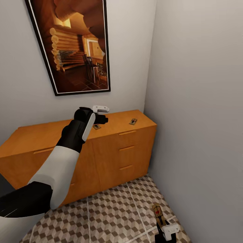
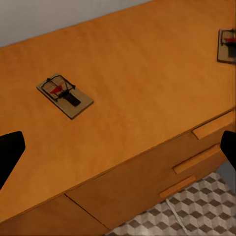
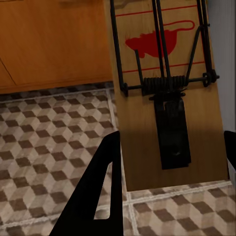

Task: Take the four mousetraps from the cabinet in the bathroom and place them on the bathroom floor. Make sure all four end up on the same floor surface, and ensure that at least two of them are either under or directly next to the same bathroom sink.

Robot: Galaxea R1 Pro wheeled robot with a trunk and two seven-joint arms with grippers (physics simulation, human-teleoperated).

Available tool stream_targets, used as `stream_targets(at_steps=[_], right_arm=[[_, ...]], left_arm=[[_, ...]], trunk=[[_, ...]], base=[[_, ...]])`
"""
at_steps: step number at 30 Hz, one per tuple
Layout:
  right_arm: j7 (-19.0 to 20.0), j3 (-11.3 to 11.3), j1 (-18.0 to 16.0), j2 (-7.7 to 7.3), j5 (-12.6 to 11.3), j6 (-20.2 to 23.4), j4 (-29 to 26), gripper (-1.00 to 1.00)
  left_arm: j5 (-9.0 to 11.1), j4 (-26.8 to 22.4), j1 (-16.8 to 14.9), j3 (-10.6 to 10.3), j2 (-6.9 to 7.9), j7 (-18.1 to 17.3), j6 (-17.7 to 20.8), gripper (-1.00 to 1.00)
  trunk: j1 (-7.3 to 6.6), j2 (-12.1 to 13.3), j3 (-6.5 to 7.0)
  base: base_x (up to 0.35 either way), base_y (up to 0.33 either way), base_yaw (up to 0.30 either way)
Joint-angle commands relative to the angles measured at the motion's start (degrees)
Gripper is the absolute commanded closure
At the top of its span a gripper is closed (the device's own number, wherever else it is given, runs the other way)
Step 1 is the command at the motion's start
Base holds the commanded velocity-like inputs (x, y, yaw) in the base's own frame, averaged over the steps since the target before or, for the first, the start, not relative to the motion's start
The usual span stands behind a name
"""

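Observation:
Two mousetraps lie on the orange-brown cabinet (image 1: 111, 152) top: one (image 1: 97, 127) just beneath my left gripper (image 1: 101, 118), one (image 1: 133, 122) near the right end. The left wrist view shows them as the near trap (image 2: 65, 96) and the far trap (image 2: 227, 45), with the left gripper (image 2: 120, 142) open wide above the cabinet top (image 2: 147, 98). Low at the right, my right gripper (image 1: 165, 233) is shut on a third mousetrap (image 1: 158, 213), held well above the cube-patterned bathroom floor (image 1: 111, 209). That trap (image 3: 162, 93) sits between the fingers (image 3: 101, 196). The sink is out of view.
A grey wall (image 1: 199, 118) closes the right side, right beside the cabinet's end and my right gripper. A framed picture (image 1: 74, 44) hangs on the back wall above the cabinet. Drawer handles (image 2: 211, 125) line the cabinet front. Open floor tiles (image 3: 49, 132) stretch before the cabinet.

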Motion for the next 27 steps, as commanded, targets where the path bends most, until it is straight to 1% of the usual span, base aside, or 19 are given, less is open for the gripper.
stream_targets(at_steps=[1, 13, 15, 27], right_arm=[[-0.01, 0.35, -0.04, 0.0, -0.26, -0.17, 0.05, 1.0], [-0.01, 0.37, -0.04, 0.0, -0.26, -0.15, 0.05, 1.0], [-0.01, 0.35, -0.04, -0.03, -0.24, -0.14, 0.05, 1.0], [-0.01, 0.31, -0.04, -0.02, -0.27, -0.14, 0.05, 1.0]], left_arm=[[0.49, -0.06, -0.04, -0.08, 0.01, 0.49, 0.21, -1.0], [0.49, -0.13, -0.04, -0.08, 0.1, 0.49, 0.21, -1.0], [0.49, -0.13, -0.04, -0.08, 0.1, 0.49, 0.21, -1.0], [0.49, -0.09, -0.04, -0.08, 0.1, 0.49, 0.21, -1.0]], trunk=[[0.0, -0.03, -0.03], [0.0, -0.03, 0.0], [0.0, -0.03, 0.01], [0.0, -0.03, 0.53]], base=[[0.0, 0.0, -0.064], [0.0, 0.0, -0.009], [-0.026, 0.12, -0.089], [-0.032, 0.203, -0.205]])
